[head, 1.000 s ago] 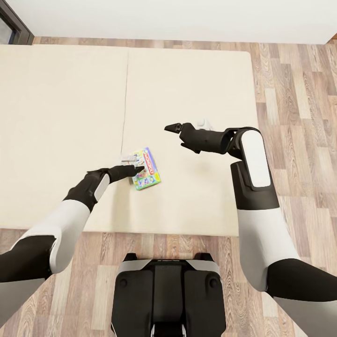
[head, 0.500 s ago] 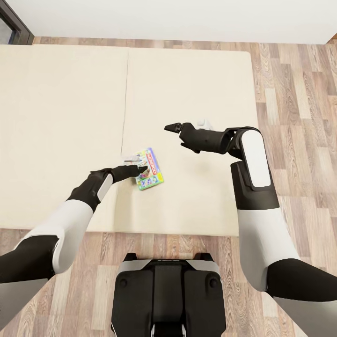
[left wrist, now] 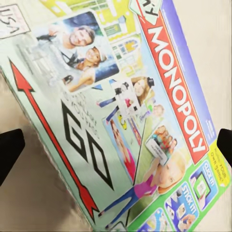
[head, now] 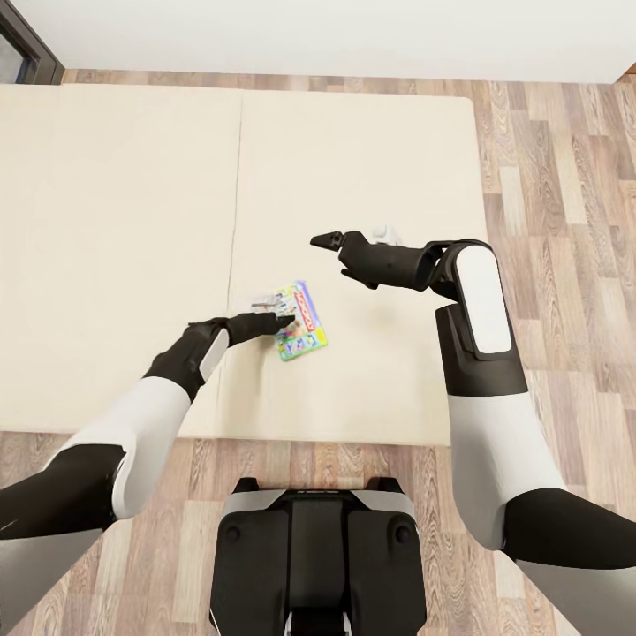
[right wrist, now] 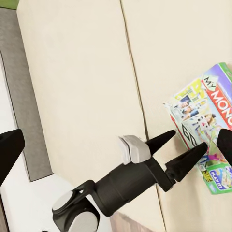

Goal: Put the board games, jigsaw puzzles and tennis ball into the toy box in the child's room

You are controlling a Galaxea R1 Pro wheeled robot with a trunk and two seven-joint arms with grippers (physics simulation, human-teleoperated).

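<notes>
A white-green board game (head: 303,322) with a red Monopoly logo lies flat on the beige bed (head: 132,221), near its front edge and just right of the mattress seam. My left gripper (head: 281,319) is open and low over the box's left end, its fingers apart over that edge. In the left wrist view the box lid (left wrist: 121,111) spans the gap between the two fingertips. The right wrist view shows the left gripper (right wrist: 186,147) reaching onto the box (right wrist: 205,111). My right gripper (head: 318,239) hovers open above the mattress, behind and to the right of the box, holding nothing.
Wooden floor (head: 565,221) runs along the bed's right side and in front of it. A white wall lies behind the bed, with a dark frame (head: 22,44) at the back left. My base (head: 318,548) stands at the bed's front edge.
The left gripper has moved to the right, and the Monopoly box has slid right along the mattress with it. The right arm has not moved.
</notes>
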